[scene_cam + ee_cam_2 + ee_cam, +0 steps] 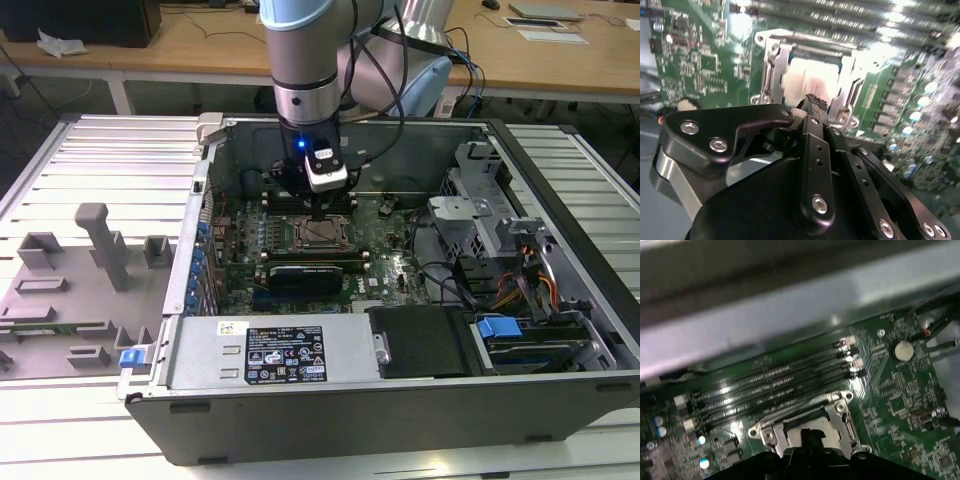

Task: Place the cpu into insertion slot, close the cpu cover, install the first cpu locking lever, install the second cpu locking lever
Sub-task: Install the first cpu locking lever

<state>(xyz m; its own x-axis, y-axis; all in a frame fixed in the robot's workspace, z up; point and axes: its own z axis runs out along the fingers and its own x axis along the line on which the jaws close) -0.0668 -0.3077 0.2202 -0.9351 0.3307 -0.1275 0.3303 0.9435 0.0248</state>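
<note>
Overhead, pincer (812, 102) clenched above cpu (812, 80); open computer case (560, 395) on slatted metal table (90, 160).

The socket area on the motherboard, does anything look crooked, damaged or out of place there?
Nothing stands out. The cover lies flat and square around the cpu in the slot, with the pincer just above it; no damage or loose part shows.

A ribbed metal table (110, 150) with long parallel grooves is seen across the exterior view, reaching from the left edge to the right edge of the frame. An open computer case (400, 400) is laid on its side on the table, filling the centre and right of the frame. A grey fixture block (75, 290) with upright posts and pockets is set on the table at the middle left, just beside the case.
</note>
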